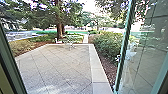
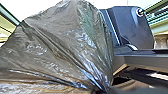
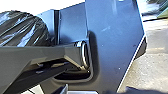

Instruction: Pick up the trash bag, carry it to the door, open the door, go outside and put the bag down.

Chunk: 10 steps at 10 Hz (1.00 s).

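Beyond the open doorway, a paved patio point(image 1: 57, 62) is stretching out, its slabs marked by thin dark joints and bordered by a pale stone edging point(image 1: 98, 72). Close to the left wrist camera, the trash bag point(image 2: 60, 42) is bulging large beside the robot's dark body; the right wrist view is also showing part of it, past a jointed bar. Its thin, dark plastic is looking partly see-through, grey-brown with a greenish patch, and is catching bluish-white glints. Long creases are running along it and drawing together into a tight gather. Whether the left pincer or the right pincer is standing apart, pressing together or clamping on the bag, I cannot tell. On the robot's right, a glass door point(image 1: 147, 50) is standing open, with a pale, blurred shape showing in the pane. Farther out, light-coloured furniture point(image 1: 70, 45) is standing near the patio's far edge, shrubs point(image 1: 108, 43) are growing beside the edging, and a tree trunk point(image 1: 60, 30) is rising behind
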Available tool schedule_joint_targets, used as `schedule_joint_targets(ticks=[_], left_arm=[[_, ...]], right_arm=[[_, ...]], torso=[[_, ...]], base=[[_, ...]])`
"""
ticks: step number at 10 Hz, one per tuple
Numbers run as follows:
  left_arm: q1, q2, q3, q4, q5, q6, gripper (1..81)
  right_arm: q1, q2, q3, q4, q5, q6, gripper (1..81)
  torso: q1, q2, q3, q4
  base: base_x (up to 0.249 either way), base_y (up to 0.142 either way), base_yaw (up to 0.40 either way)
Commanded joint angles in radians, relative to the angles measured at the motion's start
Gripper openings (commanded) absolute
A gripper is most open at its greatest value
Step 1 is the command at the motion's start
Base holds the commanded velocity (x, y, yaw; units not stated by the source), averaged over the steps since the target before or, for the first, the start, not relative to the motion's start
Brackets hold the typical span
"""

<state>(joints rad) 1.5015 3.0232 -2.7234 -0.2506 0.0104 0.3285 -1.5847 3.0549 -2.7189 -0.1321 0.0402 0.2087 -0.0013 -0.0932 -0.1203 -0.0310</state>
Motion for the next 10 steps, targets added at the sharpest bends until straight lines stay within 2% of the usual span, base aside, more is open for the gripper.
schedule_joint_targets(ticks=[1, 10], left_arm=[[-0.062, -0.001, 0.002, 0.002, 0.059, 0.004, 1.0], [-0.062, 0.002, 0.002, 0.002, 0.059, 0.004, 1.0]], right_arm=[[0.051, 0.012, 0.012, -0.004, -0.049, 0.000, 81.1], [0.051, 0.012, 0.013, -0.004, -0.049, 0.000, 81.1]], torso=[[0.001, 0.000, 0.000, 0.000], [0.003, 0.001, -0.001, 0.000]], base=[[0.116, 0.000, 0.000], [0.116, 0.000, 0.000]])
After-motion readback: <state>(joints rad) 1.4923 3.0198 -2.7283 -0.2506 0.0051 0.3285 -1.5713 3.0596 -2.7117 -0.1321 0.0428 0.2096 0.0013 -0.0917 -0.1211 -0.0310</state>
